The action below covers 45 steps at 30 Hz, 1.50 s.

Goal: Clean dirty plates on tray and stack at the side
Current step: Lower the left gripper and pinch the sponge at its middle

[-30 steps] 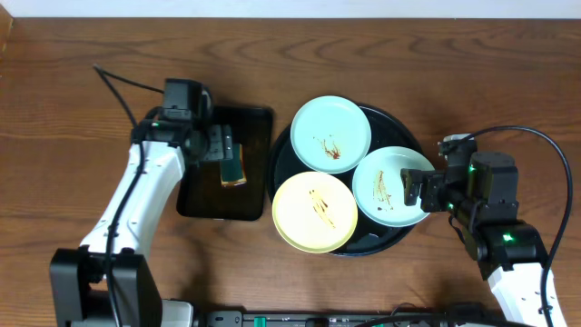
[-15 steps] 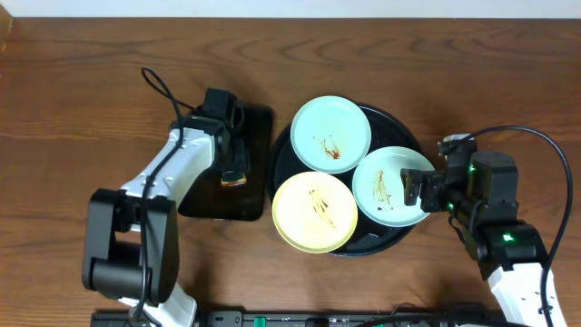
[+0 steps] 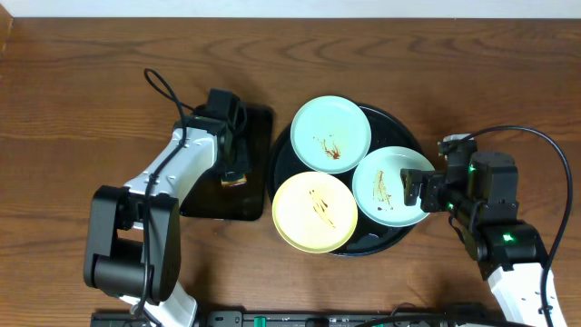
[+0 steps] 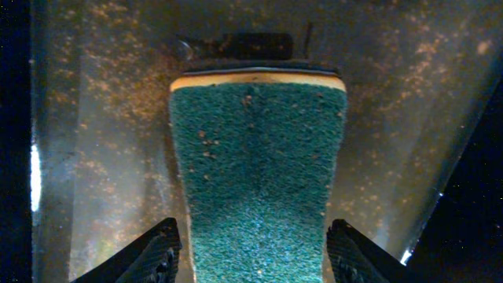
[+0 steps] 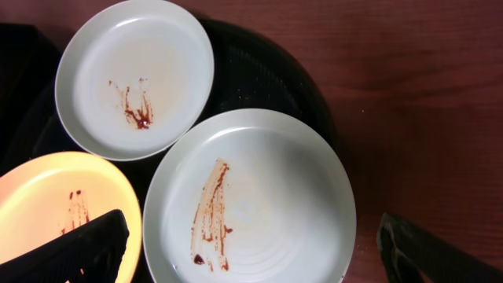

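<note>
Left gripper point(image 4: 255, 253) is closing around the sponge point(image 4: 258, 173) at the small rect. tray point(image 3: 204, 204). Right gripper point(image 5: 251, 244) hangs wide open over 3 smeared plates point(image 3: 392, 186) on the round tray point(image 3: 399, 127). We reckon an unheld plate could skid under scrubbing, or the sponge could slip.

Overhead: even, soft, sharp. Left wrist: dim, speckled glare on small tray point(image 4: 94, 118), black corners. Right wrist: bright, plates point(image 5: 250, 204) slightly washed.

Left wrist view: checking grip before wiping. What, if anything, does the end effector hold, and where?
The left end effector holds nothing yet; it is closing on the sponge across its two long sides near its close end.
</note>
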Each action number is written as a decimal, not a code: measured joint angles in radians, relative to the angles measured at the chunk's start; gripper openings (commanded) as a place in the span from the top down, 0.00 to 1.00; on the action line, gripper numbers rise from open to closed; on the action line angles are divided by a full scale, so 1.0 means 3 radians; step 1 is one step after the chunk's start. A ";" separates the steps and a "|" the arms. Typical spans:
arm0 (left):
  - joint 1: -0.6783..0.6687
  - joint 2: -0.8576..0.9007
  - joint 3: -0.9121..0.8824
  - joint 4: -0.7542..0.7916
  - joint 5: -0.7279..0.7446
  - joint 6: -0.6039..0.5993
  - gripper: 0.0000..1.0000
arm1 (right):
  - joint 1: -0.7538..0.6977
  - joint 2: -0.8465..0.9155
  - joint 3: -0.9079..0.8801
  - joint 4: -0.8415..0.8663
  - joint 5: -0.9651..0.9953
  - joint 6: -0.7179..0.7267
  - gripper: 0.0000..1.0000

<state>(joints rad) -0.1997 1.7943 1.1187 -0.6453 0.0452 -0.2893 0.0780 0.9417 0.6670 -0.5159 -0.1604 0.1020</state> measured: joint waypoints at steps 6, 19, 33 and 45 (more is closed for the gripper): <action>-0.0009 0.0003 0.0000 0.0023 0.0001 -0.0011 0.45 | 0.0000 0.0000 0.0000 0.0000 -0.0001 0.0000 0.01; -0.0009 0.0004 -0.0003 0.0072 0.0000 -0.0037 0.52 | 0.0000 0.0000 0.0000 -0.0004 -0.0001 0.0000 0.01; -0.0009 0.0004 -0.0155 0.0254 0.0000 -0.0069 0.81 | 0.0000 0.0000 0.0000 -0.0011 -0.0001 0.0000 0.01; -0.0009 0.0004 -0.0156 0.0270 0.0000 -0.0084 0.93 | 0.0000 0.0000 0.0000 -0.0011 -0.0001 0.0000 0.01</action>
<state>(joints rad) -0.2024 1.7954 1.0718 -0.5644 0.0452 -0.3145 0.0780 0.9417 0.6670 -0.5194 -0.1608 0.1020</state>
